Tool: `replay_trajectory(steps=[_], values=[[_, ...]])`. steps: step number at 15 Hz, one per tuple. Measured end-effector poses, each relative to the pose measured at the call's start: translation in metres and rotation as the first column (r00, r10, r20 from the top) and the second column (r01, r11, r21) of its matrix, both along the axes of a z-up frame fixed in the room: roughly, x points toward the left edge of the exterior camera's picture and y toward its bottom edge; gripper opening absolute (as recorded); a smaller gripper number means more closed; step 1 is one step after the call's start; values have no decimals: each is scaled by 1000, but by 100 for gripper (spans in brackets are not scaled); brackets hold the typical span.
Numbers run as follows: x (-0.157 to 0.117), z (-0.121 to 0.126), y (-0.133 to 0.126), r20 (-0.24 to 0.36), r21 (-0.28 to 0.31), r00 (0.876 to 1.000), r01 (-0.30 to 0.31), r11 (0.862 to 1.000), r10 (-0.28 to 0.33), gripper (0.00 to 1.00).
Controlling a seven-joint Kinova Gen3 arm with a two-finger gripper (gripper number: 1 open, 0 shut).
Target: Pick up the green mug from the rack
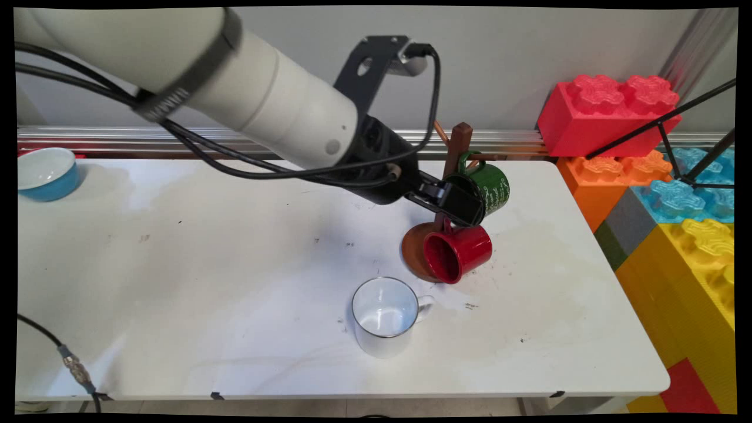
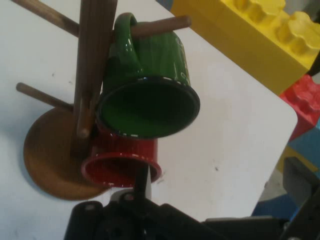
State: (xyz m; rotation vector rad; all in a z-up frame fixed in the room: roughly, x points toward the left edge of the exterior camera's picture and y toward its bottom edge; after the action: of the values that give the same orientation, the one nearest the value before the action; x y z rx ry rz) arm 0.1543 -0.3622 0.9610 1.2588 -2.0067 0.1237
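The gripper [image 1: 464,205] hangs just beside the green mug [image 1: 490,187], which hooks by its handle on a peg of the wooden mug tree [image 1: 458,147], mouth tilted toward the hand; the gripper is fully open. The green mug looks like enamelled metal, so probably light, stiff and slick, best taken by its rim or wall, and it is empty. Below it a red mug [image 1: 458,254] hangs empty too, and a white mug [image 1: 385,314] stands empty on the table [image 1: 205,282], near the tree.
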Motion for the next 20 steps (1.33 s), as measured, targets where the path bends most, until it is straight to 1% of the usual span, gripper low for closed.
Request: replay_trajectory(steps=[10, 20], values=[[-30, -35, -22, -70, -17, 996, -63, 998, 62, 100], [-47, -56, -36, -118, -25, 987, -110, 994, 107, 100]])
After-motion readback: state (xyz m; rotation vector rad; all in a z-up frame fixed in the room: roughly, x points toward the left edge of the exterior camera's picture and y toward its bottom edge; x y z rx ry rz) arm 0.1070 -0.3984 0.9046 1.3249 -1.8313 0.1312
